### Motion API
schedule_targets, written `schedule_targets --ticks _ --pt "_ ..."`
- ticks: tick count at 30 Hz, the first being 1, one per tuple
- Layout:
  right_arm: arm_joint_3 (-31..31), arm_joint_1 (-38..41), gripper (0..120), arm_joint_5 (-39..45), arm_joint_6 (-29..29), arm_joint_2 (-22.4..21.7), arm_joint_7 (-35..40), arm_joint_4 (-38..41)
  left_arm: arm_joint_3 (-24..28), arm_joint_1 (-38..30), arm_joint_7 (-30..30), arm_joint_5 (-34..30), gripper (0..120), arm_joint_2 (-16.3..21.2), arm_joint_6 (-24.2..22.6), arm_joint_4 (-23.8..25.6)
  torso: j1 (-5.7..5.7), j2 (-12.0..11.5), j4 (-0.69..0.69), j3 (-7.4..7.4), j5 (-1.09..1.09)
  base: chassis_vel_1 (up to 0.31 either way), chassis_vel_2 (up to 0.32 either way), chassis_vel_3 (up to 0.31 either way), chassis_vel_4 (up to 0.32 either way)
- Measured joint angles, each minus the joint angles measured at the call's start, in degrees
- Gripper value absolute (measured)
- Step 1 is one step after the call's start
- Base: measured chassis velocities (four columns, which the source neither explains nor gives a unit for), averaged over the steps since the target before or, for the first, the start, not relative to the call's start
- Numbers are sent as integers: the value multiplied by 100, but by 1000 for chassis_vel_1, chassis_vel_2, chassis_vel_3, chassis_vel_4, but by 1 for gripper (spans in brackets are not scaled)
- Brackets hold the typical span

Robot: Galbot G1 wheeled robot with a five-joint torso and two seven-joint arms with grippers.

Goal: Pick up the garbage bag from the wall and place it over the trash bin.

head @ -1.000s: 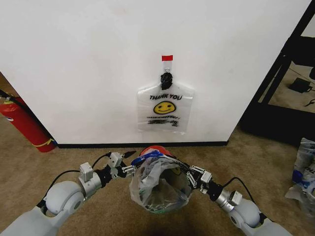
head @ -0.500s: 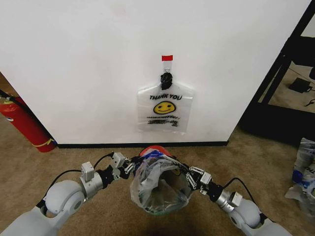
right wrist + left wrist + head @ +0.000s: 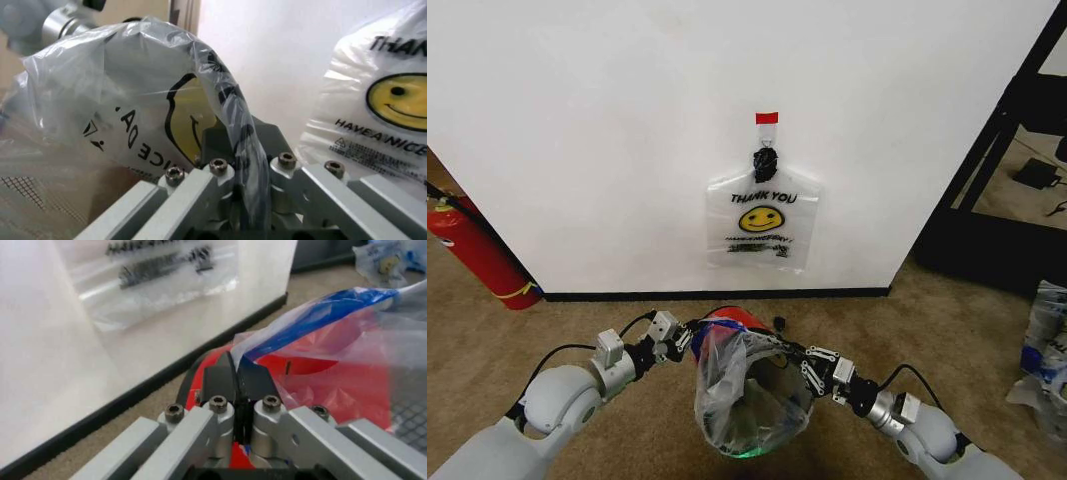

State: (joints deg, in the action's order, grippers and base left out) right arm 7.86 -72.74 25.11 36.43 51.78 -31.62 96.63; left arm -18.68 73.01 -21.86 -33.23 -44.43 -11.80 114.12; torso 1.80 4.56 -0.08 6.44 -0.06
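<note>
Carpeted room (image 3: 627, 310), fire extinguisher (image 3: 477, 250)

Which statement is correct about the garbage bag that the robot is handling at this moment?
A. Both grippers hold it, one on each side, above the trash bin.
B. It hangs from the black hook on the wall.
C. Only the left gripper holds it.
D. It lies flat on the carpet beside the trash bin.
A: the left gripper and the right gripper are each shut on an edge of the garbage bag, spread over the trash bin.

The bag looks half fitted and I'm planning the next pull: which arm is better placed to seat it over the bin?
Probably right: its end effector grips the bag at the bin's right rim; the left holds the left edge.
</note>
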Motion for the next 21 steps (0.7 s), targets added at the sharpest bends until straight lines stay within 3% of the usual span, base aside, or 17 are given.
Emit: schedule_targets --ticks 6,7,17,21 --pt "0 2 1 105 0 -15 -190 39 45 -25 74 202 1 -52 -23 -107 0 0 0 0 0 0 0 0 0" --pt "0 2 1 123 0 -19 -215 44 53 -26 92 237 12 -60 -26 -123 0 0 0 0 0 0 0 0 0" --pt "-39 -4 1 398 -67 21 -284 59 117 -56 439 277 43 -91 82 -165 0 0 0 0 0 0 0 0 0" --pt "-185 -25 1 788 -177 125 233 53 88 -32 406 326 62 -35 416 -236 0 0 0 0 1 0 0 0 0"
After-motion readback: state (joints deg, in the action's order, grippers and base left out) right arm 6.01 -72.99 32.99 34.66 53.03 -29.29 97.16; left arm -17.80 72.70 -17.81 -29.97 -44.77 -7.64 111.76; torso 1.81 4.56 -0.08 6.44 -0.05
